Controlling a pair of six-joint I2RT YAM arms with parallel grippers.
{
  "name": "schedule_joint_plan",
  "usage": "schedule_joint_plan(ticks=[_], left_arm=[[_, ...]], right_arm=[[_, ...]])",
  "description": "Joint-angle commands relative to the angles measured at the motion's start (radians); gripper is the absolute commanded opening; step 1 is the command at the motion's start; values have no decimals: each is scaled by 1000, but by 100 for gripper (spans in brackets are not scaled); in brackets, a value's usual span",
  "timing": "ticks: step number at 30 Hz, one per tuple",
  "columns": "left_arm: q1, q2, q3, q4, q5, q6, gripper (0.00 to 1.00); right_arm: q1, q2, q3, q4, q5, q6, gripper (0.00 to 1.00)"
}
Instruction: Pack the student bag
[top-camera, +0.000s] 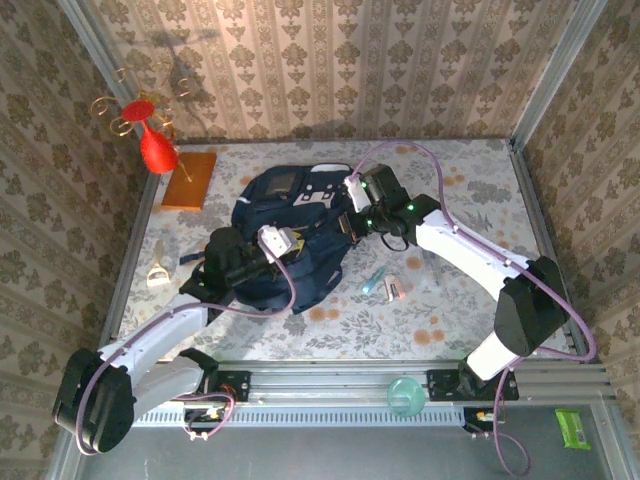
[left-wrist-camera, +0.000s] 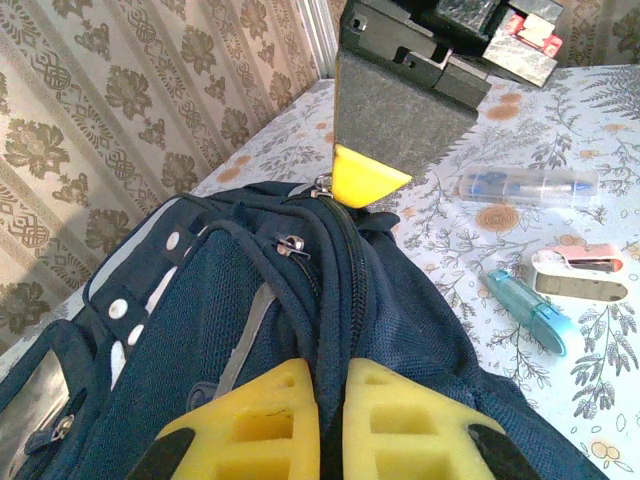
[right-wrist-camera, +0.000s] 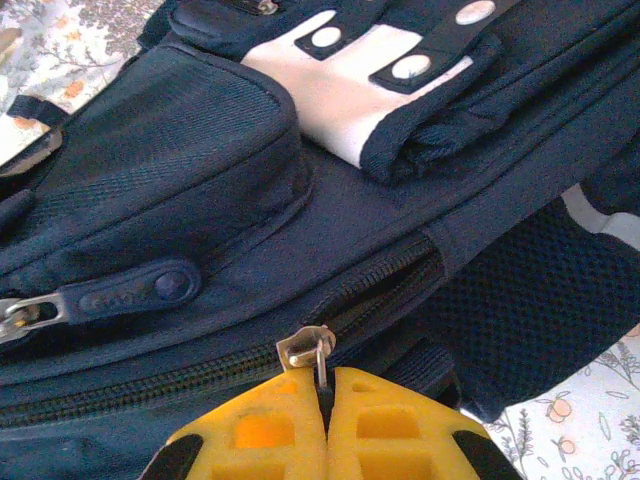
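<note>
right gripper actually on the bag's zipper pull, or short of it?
Touching. Right wrist view: the right gripper has its yellow pads shut on the zipper pull of the student bag, the metal tab pinched between them.

Navy student bag, white front patch, lying mid-table

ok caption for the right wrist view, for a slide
The right gripper shut on a zipper pull of the navy student bag.

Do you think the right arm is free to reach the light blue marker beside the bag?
Likely not yet: the right gripper is shut on the student bag's zipper pull, though the marker lies uncovered nearby.
</note>
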Motion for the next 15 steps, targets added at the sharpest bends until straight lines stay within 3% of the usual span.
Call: schedule_joint_plan(ticks=[1, 15], left_arm=[[60, -31, -19, 27, -122, -37, 0], [74, -32, -66, 65, -55, -20, 0]], right_arm=[[-104, 19, 37, -126, 190, -42, 0], [-148, 186, 147, -158, 305, -54, 0]])
